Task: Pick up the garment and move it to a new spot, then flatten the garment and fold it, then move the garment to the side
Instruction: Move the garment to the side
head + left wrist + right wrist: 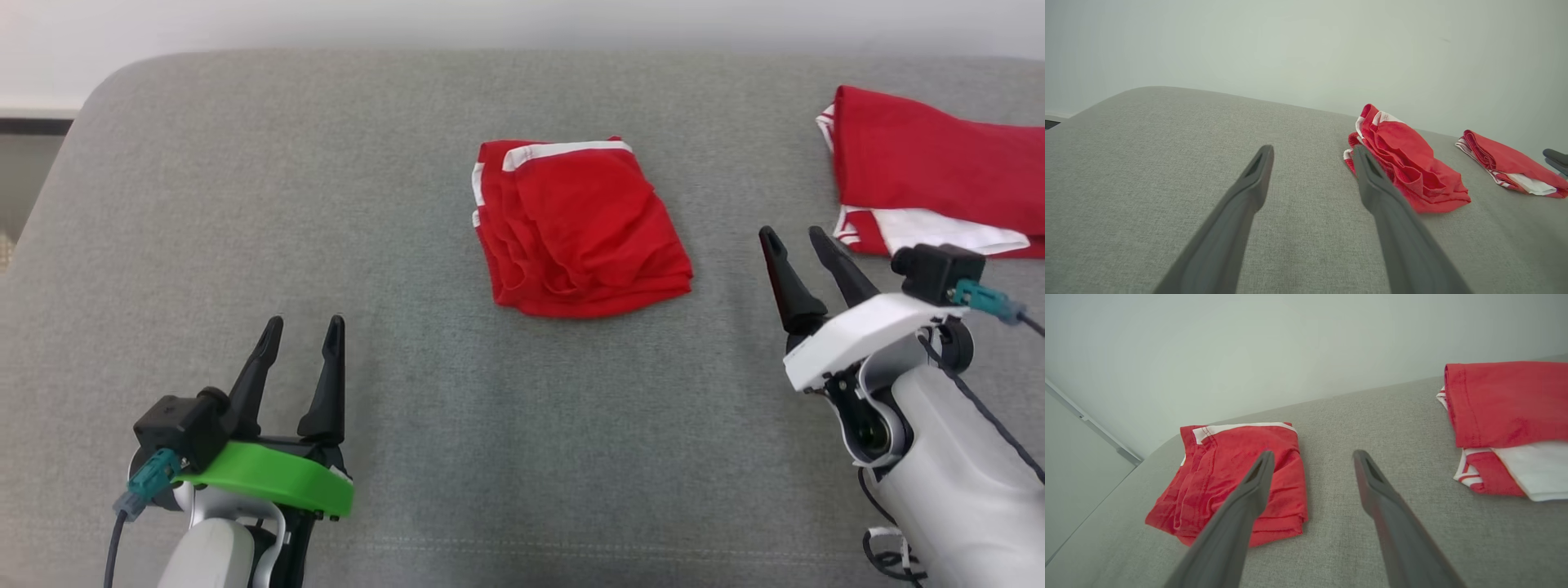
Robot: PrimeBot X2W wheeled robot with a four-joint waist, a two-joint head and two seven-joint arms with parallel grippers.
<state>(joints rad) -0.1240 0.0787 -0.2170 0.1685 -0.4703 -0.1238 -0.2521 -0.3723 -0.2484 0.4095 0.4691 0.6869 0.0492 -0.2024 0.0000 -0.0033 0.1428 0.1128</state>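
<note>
Grey woven cushion (245,204) across the whole work area, flat, rounded at the far left corner, with a faint seam line near the front edge. Pale, bare wall (1290,41) right behind it. Darker strip (33,126) low on the far left, beyond the cushion's corner.

Red garment (575,233) near the middle of the cushion, folded into a rough, thick square. White band (571,149) along the far edge, more white trim peeking out at the left side. Several layers stacked at the near and right edges, not quite aligned. Soft creases and ripples across the top, heaviest toward the left. Lying free, touched by nothing.

Second pile (931,163) of red and white cloth at the far right, well apart from the garment, running out of view. Red layer on top, white panel showing beneath at the near side.

Left gripper (304,325) at the lower left, with a green collar (269,482), both dark fingers spread wide, holding nothing, short of the garment and off to its left. Right gripper (793,233) at the right, in a white housing (857,335), fingers likewise wide apart and empty. Tips between the garment and the second pile, nearer the pile, touching neither.
</note>
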